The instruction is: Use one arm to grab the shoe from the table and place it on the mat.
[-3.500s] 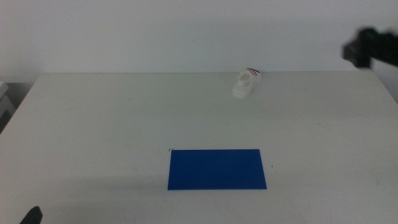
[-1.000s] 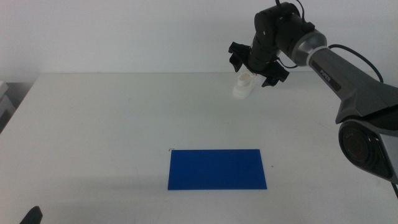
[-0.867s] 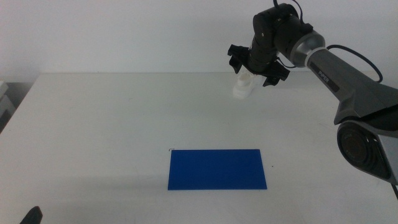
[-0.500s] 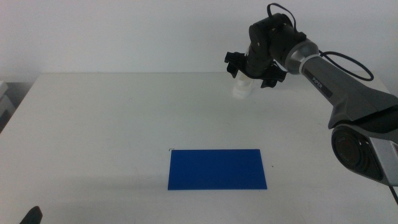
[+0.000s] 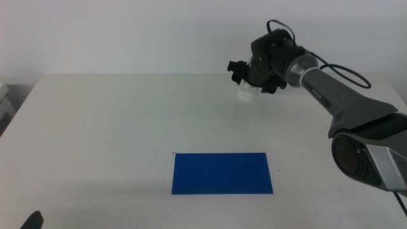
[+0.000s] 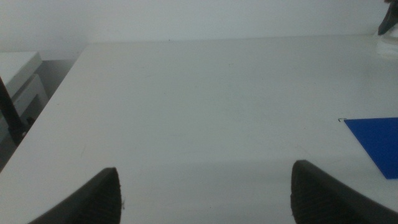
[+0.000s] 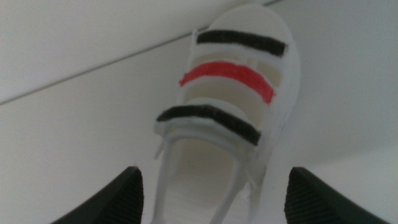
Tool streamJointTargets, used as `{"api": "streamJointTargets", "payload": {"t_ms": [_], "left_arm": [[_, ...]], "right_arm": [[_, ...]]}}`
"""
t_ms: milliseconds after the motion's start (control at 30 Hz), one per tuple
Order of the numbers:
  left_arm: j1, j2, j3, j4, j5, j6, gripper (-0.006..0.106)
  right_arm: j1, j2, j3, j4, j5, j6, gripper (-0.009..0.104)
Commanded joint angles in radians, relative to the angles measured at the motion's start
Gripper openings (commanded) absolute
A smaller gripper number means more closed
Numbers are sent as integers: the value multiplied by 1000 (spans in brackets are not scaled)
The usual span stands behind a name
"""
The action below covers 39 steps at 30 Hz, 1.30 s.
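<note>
The right pincer (image 5: 252, 73), jaws spread wide, straddles the shoe (image 7: 227, 118); it should descend centred over the heel before clenching.

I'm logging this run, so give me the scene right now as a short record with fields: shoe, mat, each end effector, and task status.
shoe: white sneaker with two black straps and one red, at the table's far edge, off the mat
mat: dark blue rectangle, flat near the front edge, nothing on it
right end effector: over the shoe, jaws open on either side of it, not closed
left end effector: waiting near the front left corner, jaws open, holding nothing
task status: shoe not yet gripped
</note>
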<state>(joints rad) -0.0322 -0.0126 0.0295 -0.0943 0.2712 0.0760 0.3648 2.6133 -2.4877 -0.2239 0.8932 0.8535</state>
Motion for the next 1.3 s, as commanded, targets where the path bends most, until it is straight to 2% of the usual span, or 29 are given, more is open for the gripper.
{"api": "streamJointTargets", "payload": {"t_ms": [0,267,433,533,633,700,767,967,1133,1267], "left_arm": [[-5,-14,7,-8,-80,-5,94],[-5,-14,7,-8,-80,-5,94],[-5,-14,7,-8,-80,-5,94],[-5,-14,7,-8,-80,-5,94],[-5,-14,7,-8,-80,-5,94],[-5,-14,7,-8,-80,-5,94],[-5,-14,7,-8,-80,-5,94],[-5,-14,7,-8,-80,-5,94],[-5,-14,7,-8,-80,-5,94],[-5,-14,7,-8,-80,-5,94]], "right_arm": [[-5,-68,-32,-41,-60,3,58],[-15,-64,-32,-116,-72,76,58],[-22,-56,-32,-107,-122,80,57],[-26,-55,-32,-107,-135,83,53],[-32,-54,-32,-101,-129,99,40],[-34,-54,-32,-103,-123,97,26],[-34,-54,-32,-104,-85,82,-4],[-25,-75,-32,-123,16,86,-4],[18,-144,-33,-240,189,89,-4],[48,-206,-32,-243,312,73,-4]]}}
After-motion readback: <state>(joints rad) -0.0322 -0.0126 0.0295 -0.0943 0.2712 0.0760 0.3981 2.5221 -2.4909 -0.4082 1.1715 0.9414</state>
